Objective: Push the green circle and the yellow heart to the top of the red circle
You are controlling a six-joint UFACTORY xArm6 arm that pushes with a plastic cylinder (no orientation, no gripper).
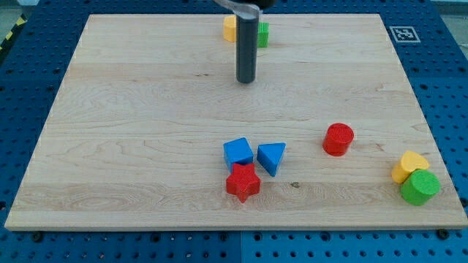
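The green circle (420, 186) sits near the view's bottom right corner of the wooden board. The yellow heart (408, 165) touches it just above and to the left. The red circle (338, 139) stands apart from them, up and to the left. My tip (246, 80) is in the upper middle of the board, far from all three, up and to the left of the red circle.
A yellow block (229, 28) and a green block (261, 33) sit near the top edge, partly hidden behind the rod. A blue cube (238, 153), a blue triangle (271, 157) and a red star (243, 183) cluster at bottom centre.
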